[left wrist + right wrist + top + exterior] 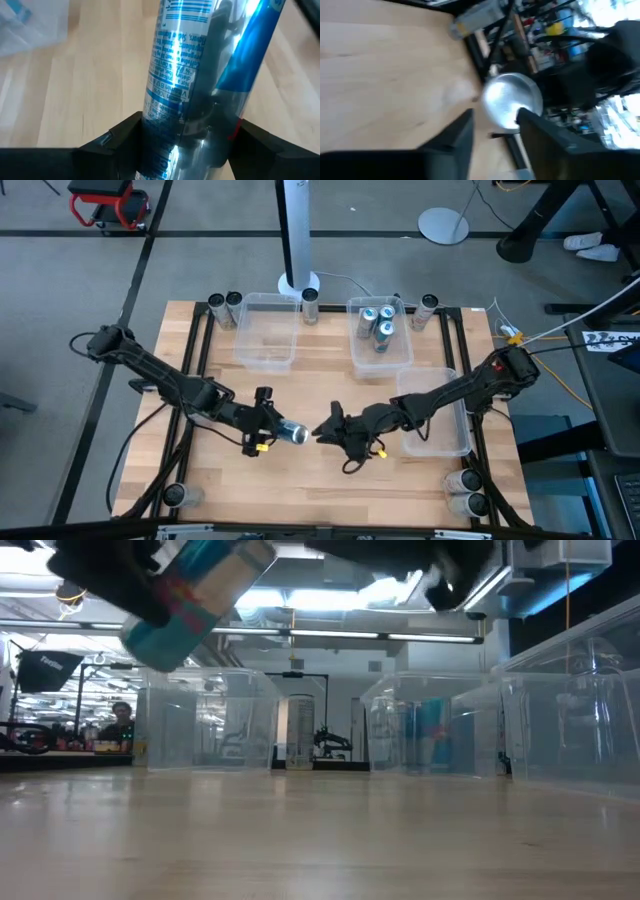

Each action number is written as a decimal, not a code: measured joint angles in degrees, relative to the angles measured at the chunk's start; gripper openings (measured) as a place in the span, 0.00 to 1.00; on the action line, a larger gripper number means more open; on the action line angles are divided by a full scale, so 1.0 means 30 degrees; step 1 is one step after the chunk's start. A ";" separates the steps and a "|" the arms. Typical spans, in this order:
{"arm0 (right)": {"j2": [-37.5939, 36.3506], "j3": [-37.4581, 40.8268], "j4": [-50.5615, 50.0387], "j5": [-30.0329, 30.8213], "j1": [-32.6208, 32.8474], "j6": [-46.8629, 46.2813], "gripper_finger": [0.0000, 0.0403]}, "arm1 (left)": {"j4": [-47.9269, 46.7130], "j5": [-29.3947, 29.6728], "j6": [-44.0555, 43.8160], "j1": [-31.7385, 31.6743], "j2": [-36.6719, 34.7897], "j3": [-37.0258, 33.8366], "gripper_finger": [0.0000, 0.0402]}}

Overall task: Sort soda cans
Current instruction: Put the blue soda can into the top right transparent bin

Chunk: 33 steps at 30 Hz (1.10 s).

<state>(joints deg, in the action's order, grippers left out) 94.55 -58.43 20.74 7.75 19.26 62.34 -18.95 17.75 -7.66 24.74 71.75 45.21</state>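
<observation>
A slim blue-and-silver aluminium soda can, judged light, thin-walled and slick, is held mid-barrel, lying sideways above the wooden bench, by the left gripper; right gripper fingers are parted, empty, facing it.

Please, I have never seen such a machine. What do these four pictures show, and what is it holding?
Two dark robot arms work at a wooden table. One picture looks down from above, one looks level across the tabletop, and two come from cameras on the wrists. The left pincer is shut on a blue-and-silver soda can, held sideways above the table. The right pincer is open, facing the can's end. Clear plastic bins stand at the far side; one holds three cans. More cans stand at the table's edges.
</observation>
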 joint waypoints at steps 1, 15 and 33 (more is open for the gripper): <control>-0.0018 -0.0466 -0.0426 0.0065 -0.0024 0.0274 0.49 | 0.0560 -0.0039 0.0141 -0.0072 -0.0017 -0.0199 0.56; -0.0185 -0.5239 -0.9718 0.1519 0.0686 -0.0896 0.93 | 0.8922 -0.0299 0.1719 -0.0251 -0.0017 -0.3505 0.56; 0.0463 0.1528 0.3364 0.5769 0.1321 0.1370 0.93 | 1.9122 -0.0354 0.0667 -0.0549 0.2178 -0.8144 0.56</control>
<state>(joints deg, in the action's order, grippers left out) 95.94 -53.85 30.83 25.06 23.22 66.46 38.41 16.69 -5.66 23.09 78.29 20.78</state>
